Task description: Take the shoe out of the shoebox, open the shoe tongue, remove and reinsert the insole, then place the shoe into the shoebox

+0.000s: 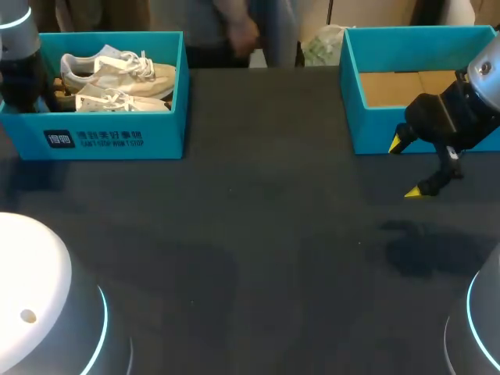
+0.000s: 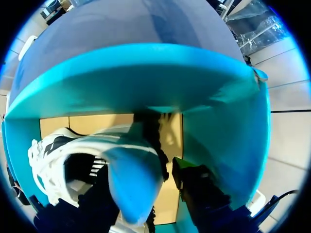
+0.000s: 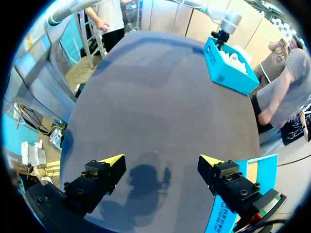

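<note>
Left gripper (image 2: 141, 167) down on the shoe (image 2: 73, 150) heel, inside the shoebox (image 2: 146, 73); clamped yet? Can't tell. Grip firmly and lift straight, clear of the wall. Right gripper (image 1: 407, 168) hangs spread wide.

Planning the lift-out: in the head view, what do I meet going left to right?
Left arm → white shoes in the shoebox → second blue box, the right pincer in front of it.
</note>
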`<state>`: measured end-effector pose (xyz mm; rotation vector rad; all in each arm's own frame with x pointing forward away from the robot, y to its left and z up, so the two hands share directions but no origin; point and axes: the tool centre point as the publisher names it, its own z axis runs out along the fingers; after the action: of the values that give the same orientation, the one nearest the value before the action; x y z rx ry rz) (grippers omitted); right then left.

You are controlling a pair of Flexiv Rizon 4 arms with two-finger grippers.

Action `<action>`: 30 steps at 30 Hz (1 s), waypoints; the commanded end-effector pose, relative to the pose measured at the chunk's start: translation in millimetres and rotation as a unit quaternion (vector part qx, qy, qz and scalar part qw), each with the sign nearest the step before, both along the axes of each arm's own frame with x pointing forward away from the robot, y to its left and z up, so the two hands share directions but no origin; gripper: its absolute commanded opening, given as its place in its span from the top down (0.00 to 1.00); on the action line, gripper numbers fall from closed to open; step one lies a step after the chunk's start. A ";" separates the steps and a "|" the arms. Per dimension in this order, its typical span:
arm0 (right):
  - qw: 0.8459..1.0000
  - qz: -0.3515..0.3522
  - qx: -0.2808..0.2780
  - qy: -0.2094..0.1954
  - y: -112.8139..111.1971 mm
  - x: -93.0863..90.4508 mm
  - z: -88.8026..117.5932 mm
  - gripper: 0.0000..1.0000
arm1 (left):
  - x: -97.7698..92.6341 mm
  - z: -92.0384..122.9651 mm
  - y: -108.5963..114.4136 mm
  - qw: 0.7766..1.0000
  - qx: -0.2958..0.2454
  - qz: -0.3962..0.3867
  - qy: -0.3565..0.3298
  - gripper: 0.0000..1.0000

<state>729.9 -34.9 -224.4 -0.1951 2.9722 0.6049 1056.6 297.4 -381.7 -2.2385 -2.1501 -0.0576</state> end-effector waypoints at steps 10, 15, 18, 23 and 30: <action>1.000 0.000 -0.001 0.000 0.5 0.0 -1.1 0.00 | 3.0 -7.1 2.9 0.999 0.022 -0.008 0.024 1.00; 1.000 0.000 -0.001 0.000 0.5 0.0 -1.1 0.00 | 1.0 7.3 4.9 0.998 0.039 -0.016 0.038 1.00; 1.000 0.000 -0.001 0.000 0.5 0.0 -1.1 0.00 | 0.2 20.8 5.5 0.997 0.051 -0.017 0.048 1.00; 1.000 0.000 -0.001 0.000 0.5 0.0 -1.1 0.00 | 2.6 49.2 6.0 0.997 0.061 -0.004 0.041 1.00; 1.000 0.000 -0.001 0.000 0.5 0.0 -1.1 0.00 | 7.9 90.3 7.1 0.997 0.062 0.005 0.045 1.00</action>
<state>729.9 -34.8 -224.4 -0.1952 2.9722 0.6049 1064.5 305.6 -315.6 -2.1258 -2.0564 -0.0748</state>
